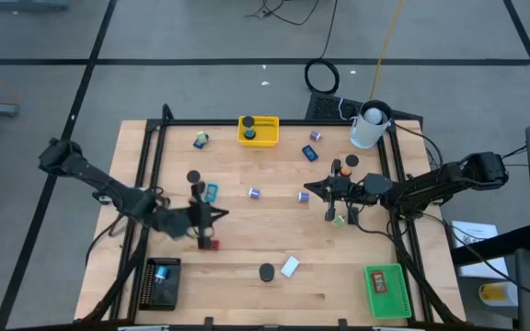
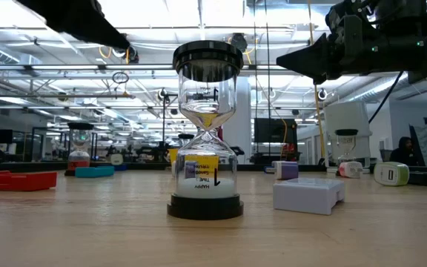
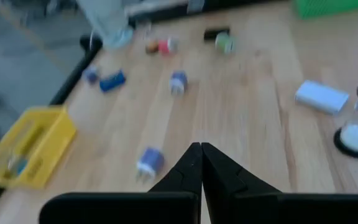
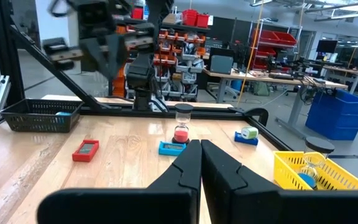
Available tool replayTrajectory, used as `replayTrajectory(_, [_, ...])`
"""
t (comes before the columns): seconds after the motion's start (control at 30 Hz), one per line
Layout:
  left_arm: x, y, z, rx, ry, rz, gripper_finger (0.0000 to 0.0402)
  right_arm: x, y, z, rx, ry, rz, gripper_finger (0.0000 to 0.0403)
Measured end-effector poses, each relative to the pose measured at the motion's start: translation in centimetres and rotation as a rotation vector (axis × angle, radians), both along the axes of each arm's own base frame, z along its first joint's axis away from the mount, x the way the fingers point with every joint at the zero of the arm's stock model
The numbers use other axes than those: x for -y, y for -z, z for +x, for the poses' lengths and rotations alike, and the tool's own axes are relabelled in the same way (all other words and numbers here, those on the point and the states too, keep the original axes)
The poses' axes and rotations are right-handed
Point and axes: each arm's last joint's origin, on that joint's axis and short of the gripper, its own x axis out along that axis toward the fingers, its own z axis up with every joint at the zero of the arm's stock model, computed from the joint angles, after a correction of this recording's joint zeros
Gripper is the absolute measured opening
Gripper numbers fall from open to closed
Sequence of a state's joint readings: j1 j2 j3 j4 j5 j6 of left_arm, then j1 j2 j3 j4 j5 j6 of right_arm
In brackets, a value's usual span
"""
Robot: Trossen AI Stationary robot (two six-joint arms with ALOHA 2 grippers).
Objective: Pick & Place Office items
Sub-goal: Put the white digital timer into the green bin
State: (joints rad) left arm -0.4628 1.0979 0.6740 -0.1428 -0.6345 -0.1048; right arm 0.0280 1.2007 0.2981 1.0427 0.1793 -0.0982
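Both grippers are shut and empty, raised above the table's middle. My left gripper (image 1: 222, 213) (image 3: 199, 147) points toward the table's right, over a red block (image 1: 210, 244) and near a teal block (image 1: 212, 192). My right gripper (image 1: 307, 190) (image 4: 199, 143) (image 2: 282, 61) points toward the table's left, near a purple block (image 1: 304, 196) and a green block (image 1: 338, 221). A black-capped hourglass (image 1: 266, 272) (image 2: 207, 130) stands upright near the front, with a white block (image 1: 290, 267) (image 2: 308, 194) beside it. Several more small items lie scattered on the wood.
A yellow mesh tray (image 1: 258, 130) stands at the far middle, a white cup (image 1: 369, 127) at the far right, a black tray (image 1: 162, 280) at the near left and a green tray (image 1: 386, 290) at the near right. Black frame rails (image 1: 145, 184) line both sides.
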Motion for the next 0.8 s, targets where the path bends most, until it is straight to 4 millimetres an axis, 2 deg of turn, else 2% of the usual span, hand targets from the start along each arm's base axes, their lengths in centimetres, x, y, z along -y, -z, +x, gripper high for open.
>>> replayTrajectory(0.1, [-1.8, 0.5, -0.3, 0.160, 0.101, -0.019, 0.0012, 0.0, 0.0, 0.0, 0.000, 0.001, 0.000, 0.0000])
replayTrajectory(0.23, [-4.1, 2.5, -1.1, 0.284, 0.240, -0.009, 0.0019, 0.0, 0.0, 0.0, -0.001, 0.002, 0.000, 0.0000])
replayTrajectory(0.33, [-5.9, 3.7, -1.6, 0.366, 0.224, -0.001, 0.0012, 0.0, 0.0, 0.0, -0.001, 0.003, 0.000, 0.0000])
replayTrajectory(0.43, [-7.6, 5.3, -2.2, 0.377, 0.184, -0.007, 0.0004, 0.0, 0.0, 0.0, -0.001, 0.003, 0.000, 0.0000])
replayTrajectory(0.5, [-8.6, 5.5, -2.5, 0.418, 0.190, -0.026, 0.0006, 0.0, 0.0, 0.0, -0.001, 0.003, 0.000, 0.0000])
replayTrajectory(0.67, [-9.6, 6.0, -2.9, 0.436, 0.263, -0.055, 0.0019, 0.0, 0.0, 0.0, -0.001, 0.005, 0.003, 0.0000])
replayTrajectory(0.8, [-9.9, 5.9, -2.9, 0.446, 0.271, -0.039, 0.0010, 0.1, 0.1, 0.2, -0.034, 0.035, 0.009, 0.0000])
